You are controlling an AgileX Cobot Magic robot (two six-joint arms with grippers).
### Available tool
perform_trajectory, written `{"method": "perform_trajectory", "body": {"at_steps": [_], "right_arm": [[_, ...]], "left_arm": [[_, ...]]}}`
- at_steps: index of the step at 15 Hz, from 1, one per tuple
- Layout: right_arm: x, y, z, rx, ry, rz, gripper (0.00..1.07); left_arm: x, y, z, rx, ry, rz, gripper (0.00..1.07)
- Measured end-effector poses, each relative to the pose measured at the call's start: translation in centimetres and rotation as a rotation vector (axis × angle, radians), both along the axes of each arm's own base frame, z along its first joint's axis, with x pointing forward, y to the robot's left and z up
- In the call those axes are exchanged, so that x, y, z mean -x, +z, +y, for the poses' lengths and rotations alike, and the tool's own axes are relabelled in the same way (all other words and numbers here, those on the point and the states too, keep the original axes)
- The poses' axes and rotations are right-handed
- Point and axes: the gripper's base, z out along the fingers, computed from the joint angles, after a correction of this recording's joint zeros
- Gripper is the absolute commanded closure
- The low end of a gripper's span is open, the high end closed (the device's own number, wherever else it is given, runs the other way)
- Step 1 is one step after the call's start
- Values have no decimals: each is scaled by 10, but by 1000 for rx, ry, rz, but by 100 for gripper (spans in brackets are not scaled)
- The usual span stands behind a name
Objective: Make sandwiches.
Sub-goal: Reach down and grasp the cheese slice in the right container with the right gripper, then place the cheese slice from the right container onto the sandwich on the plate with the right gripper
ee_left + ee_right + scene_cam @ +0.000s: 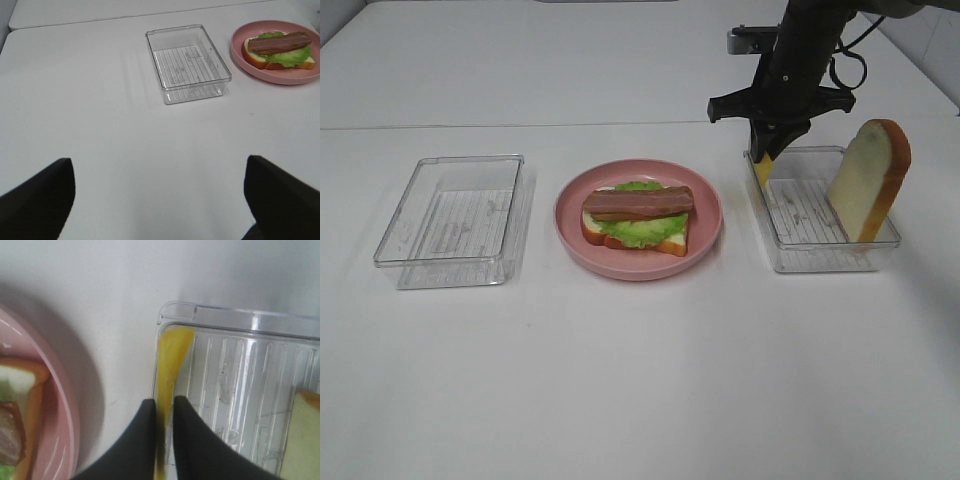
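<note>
An open sandwich (637, 215) lies on the pink plate (570, 215): a white bread slice, green lettuce and brown bacon on top. My right gripper (767, 150) hangs over the far-left corner of the right clear box (820, 245) and is shut on a yellow cheese square (763, 172) held on edge. In the right wrist view the cheese (172, 355) runs up from between the pinched fingers (145, 435), along the box wall. A second bread slice (868, 180) leans upright in that box. My left gripper (160, 200) is open over bare table.
A clear box (450, 220) with nothing in it sits left of the plate; the left wrist view shows it (187, 62) beside the plate (240, 47). A table seam runs across behind everything.
</note>
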Motion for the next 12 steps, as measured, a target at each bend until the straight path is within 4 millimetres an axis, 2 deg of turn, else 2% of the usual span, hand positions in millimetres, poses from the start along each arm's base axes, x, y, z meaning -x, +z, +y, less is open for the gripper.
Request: {"method": "perform_trajectory", "body": {"at_steps": [6, 7, 8, 10, 12], "right_arm": [[2, 6, -1, 3, 10, 6, 107], [7, 33, -1, -15, 9, -36, 107], [8, 39, -1, -23, 8, -46, 107], [19, 80, 2, -107, 27, -102, 107], [29, 102, 10, -217, 83, -110, 107]], "left_arm": [[0, 0, 0, 0, 0, 0, 19], [0, 0, 0, 0, 0, 0, 19], [0, 0, 0, 0, 0, 0, 19], [0, 0, 0, 0, 0, 0, 19], [0, 0, 0, 0, 0, 0, 19]]}}
